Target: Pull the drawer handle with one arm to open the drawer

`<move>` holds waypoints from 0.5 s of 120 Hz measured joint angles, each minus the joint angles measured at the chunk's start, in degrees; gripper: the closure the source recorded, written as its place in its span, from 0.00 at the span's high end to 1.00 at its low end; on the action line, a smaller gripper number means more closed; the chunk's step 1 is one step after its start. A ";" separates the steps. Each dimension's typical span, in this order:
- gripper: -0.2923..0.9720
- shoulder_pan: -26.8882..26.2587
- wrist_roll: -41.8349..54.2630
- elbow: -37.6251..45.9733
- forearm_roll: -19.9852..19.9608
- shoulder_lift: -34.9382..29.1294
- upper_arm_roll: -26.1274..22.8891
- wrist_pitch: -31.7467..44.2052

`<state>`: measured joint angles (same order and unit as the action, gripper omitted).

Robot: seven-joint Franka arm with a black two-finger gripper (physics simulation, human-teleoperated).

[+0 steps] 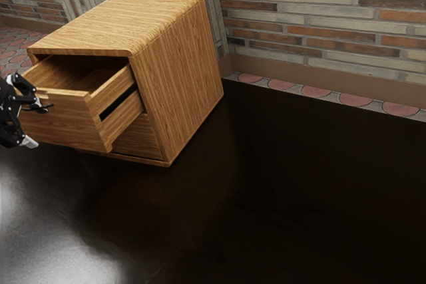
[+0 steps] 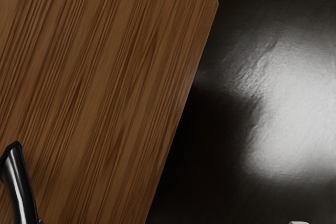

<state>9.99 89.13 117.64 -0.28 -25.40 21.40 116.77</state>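
Exterior view: find drawer (image 1: 110, 98) standing well out of cabinet (image 1: 173, 64), interior exposed. Place gripper (image 1: 14, 114) at drawer front (image 1: 63, 121), hard against the exterior view's left edge. Cannot tell gripper open from closed. Judge pull step far along; next calls for straight retreat along drawer's line. Note bare dark table (image 1: 279, 217) all round.

Wrist view: see drawer front (image 2: 94, 93) close under hand, slanted edge against table (image 2: 273, 103). Log black curved piece (image 2: 18, 182) beside; possibly handle, unsure.
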 joint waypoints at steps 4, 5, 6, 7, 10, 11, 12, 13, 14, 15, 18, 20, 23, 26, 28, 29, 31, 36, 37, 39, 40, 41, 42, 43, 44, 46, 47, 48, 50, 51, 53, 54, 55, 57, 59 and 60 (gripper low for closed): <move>0.60 0.09 -0.04 0.10 -0.03 -0.23 -0.16 -0.01; 0.59 0.11 -0.06 0.12 -0.02 -0.28 -0.19 -0.01; 0.59 0.14 -0.07 0.13 -0.02 -0.32 -0.22 0.00; 0.57 0.16 -0.08 0.13 -0.01 -0.37 -0.24 0.00; 0.54 0.21 -0.11 0.13 0.00 -0.48 -0.30 0.01; 0.53 0.23 -0.12 0.12 0.00 -0.51 -0.31 0.01; 0.52 0.25 -0.13 0.11 0.00 -0.55 -0.32 0.02; 0.51 0.27 -0.14 0.10 0.01 -0.59 -0.33 0.03; 0.50 0.29 -0.15 0.09 0.02 -0.63 -0.34 0.03; 0.50 0.30 -0.16 0.09 0.02 -0.68 -0.35 0.04; 0.48 0.35 -0.19 0.09 0.12 -0.79 -0.36 0.06; 0.47 0.35 -0.22 0.10 0.28 -0.88 -0.37 0.08; 0.44 0.43 -0.29 0.12 0.53 -1.02 -0.37 0.12; 0.44 0.51 -0.37 0.17 0.76 -1.10 -0.38 0.17; 0.44 0.52 -0.42 0.23 0.92 -1.15 -0.38 0.20; 0.45 0.52 -0.44 0.26 1.02 -1.17 -0.38 0.21; 0.46 0.50 -0.50 0.36 1.21 -1.20 -0.38 0.23; 0.50 0.44 -0.64 0.62 1.74 -1.25 -0.38 0.29; 0.52 0.42 -0.67 0.67 1.84 -1.26 -0.38 0.29; 0.55 0.39 -0.72 0.79 2.03 -1.30 -0.38 0.31; 0.56 0.37 -0.75 0.86 2.11 -1.32 -0.38 0.31; 0.58 0.36 -0.77 0.93 2.19 -1.34 -0.38 0.31; 0.59 0.34 -0.80 0.99 2.26 -1.36 -0.38 0.31; 0.60 0.32 -0.82 1.04 2.33 -1.39 -0.38 0.31; 0.61 0.31 -0.85 1.09 2.40 -1.42 -0.38 0.30; 0.62 0.28 -0.89 1.21 2.52 -1.52 -0.38 0.29; 0.63 0.27 -0.92 1.27 2.58 -1.58 -0.38 0.28; 0.63 0.26 -0.94 1.33 2.63 -1.63 -0.38 0.28; 0.64 0.25 -0.98 1.42 2.73 -1.71 -0.38 0.26; 0.64 0.24 -1.01 1.46 2.77 -1.74 -0.38 0.25; 0.65 0.23 -1.05 1.53 2.85 -1.80 -0.38 0.24; 0.65 0.22 -1.07 1.56 2.90 -1.83 -0.38 0.23; 0.65 0.21 -1.09 1.58 2.94 -1.88 -0.38 0.22; 0.65 0.21 -1.13 1.62 3.00 -1.97 -0.38 0.20; 0.65 0.21 -1.18 1.66 3.05 -2.03 -0.38 0.17; 0.65 0.20 -1.20 1.68 3.06 -2.06 -0.38 0.16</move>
<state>10.19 87.93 119.32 2.78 -27.46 21.01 116.93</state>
